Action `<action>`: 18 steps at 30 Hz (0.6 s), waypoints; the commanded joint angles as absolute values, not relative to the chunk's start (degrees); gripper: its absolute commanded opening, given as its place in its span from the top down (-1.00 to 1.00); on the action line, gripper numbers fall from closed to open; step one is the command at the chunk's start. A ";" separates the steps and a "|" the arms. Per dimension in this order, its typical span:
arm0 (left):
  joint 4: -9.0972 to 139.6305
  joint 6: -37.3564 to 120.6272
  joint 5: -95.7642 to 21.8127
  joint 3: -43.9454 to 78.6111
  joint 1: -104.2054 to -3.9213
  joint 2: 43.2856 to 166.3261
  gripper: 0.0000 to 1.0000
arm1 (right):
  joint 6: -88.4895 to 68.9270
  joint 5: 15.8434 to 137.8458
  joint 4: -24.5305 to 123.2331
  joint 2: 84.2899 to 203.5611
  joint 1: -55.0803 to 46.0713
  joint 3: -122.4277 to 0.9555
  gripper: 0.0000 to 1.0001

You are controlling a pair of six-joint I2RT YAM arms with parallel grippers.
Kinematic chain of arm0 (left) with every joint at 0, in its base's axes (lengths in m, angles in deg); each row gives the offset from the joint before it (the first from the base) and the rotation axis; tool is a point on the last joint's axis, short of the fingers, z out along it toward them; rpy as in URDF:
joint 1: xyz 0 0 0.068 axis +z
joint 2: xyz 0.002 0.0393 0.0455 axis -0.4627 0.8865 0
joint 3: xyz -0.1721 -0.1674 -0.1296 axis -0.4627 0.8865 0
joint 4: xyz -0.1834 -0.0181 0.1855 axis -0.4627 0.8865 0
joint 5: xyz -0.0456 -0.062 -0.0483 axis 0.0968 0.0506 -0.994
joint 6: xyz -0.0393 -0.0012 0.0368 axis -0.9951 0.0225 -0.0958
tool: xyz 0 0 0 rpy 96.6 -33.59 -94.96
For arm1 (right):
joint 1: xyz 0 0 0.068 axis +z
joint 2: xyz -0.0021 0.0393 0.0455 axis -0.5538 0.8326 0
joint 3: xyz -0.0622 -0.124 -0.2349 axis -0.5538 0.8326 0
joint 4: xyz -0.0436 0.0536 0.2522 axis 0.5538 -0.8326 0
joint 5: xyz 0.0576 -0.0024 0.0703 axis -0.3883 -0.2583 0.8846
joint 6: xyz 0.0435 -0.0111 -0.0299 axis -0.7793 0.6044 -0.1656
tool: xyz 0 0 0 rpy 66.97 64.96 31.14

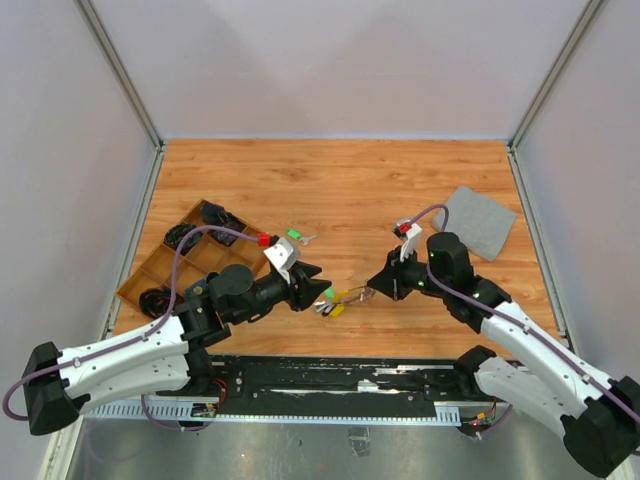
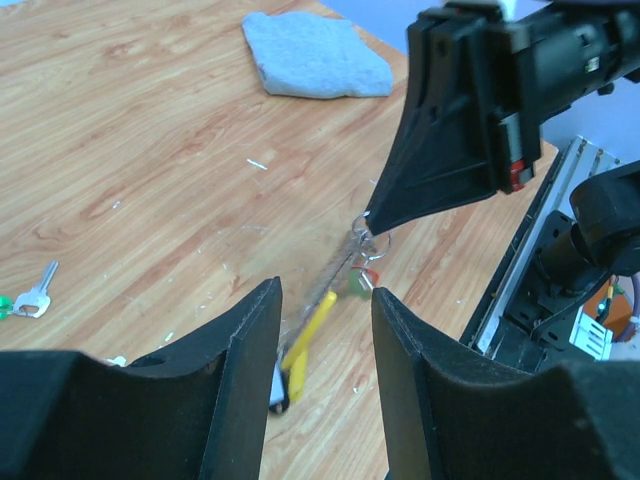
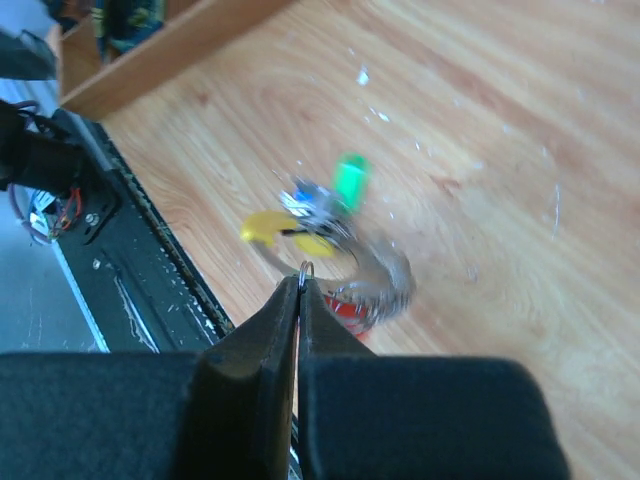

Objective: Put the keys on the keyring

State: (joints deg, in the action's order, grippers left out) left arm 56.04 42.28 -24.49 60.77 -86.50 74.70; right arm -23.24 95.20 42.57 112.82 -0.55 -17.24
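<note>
Nearest to us, both arms are reaching in low from the near edge of the counter (image 1: 400, 180), with elbows bent and forearms angling towards each other. Our right fingers (image 3: 285, 330) are pressing fully together and pinching the thin wire of the keyring (image 3: 375, 280) at their very tips. The ring is hanging just beyond the arm bases, between the two wrists. Its keys are hanging in the air above the wood.

We are counting five keys bunched on it: two yellow-headed keys (image 3: 262, 228), a green-headed key (image 3: 350, 180), a red-headed key (image 3: 350, 305) and a dark one. All are blurred in the right wrist view, so we cannot tell whether a sixth is among them.

Our left fingers (image 2: 245, 370) are standing apart with a moderate gap and gripping nothing. They are pointing at the ring from just beside it, and a yellow head is showing through the gap.

A little farther out, a loose key (image 1: 296, 236) with a green head is lying flat on the wood, apart from the ring and beyond the left wrist. We are judging the job mostly done, with at least this key waiting to be picked up and threaded on. The free left arm looks best placed for that while the right one is steadying the ring.

Farther back, a wooden tray (image 1: 157, 247) of dark parts is sitting on the left and a grey cloth (image 1: 480, 222) on the right.
</note>
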 commanded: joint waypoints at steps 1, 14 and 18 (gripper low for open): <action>55.36 43.07 -23.07 58.19 -86.18 73.00 0.07 | -14.92 101.40 42.53 108.12 -1.20 -21.32 0.99; 56.75 44.49 -22.19 56.22 -86.16 70.21 0.06 | -6.11 109.02 39.46 102.43 -1.20 -31.66 0.99; 56.13 45.48 -24.11 54.10 -86.19 70.27 0.06 | -1.76 114.53 36.22 103.64 -1.23 -36.16 0.99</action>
